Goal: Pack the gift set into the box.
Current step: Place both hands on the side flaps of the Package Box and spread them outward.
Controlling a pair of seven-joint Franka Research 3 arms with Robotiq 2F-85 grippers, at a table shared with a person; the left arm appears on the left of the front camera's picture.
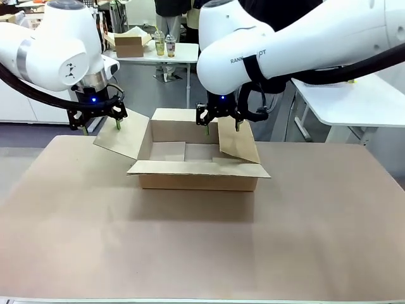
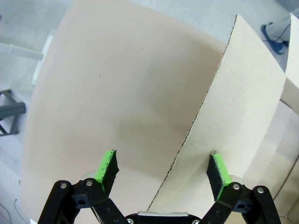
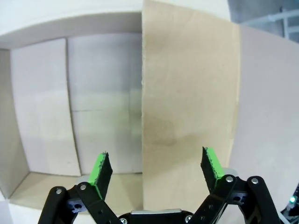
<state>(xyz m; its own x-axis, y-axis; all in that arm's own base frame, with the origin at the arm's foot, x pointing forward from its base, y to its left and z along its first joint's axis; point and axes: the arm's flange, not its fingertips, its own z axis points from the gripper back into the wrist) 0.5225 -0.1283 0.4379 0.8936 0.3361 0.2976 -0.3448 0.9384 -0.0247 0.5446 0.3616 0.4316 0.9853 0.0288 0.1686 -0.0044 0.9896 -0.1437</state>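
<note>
The brown surface (image 1: pixel 190 247) lay nearest. The box (image 1: pixel 196 182) sat open at its middle, its front flap (image 1: pixel 196 168) folded out flat. The left hand (image 1: pixel 101 128) hung above the outward-leaning left flap (image 1: pixel 120 138) with its fingers spread wide. In the left wrist view they straddled that flap's edge, but I could not tell whether a pad touched the cardboard. The right hand (image 1: pixel 222 128), equally wide, straddled the raised right flap (image 1: pixel 239 144), which hid part of the box's inner wall. Farther back, the right arm covered most of a person (image 1: pixel 278 9).
</note>
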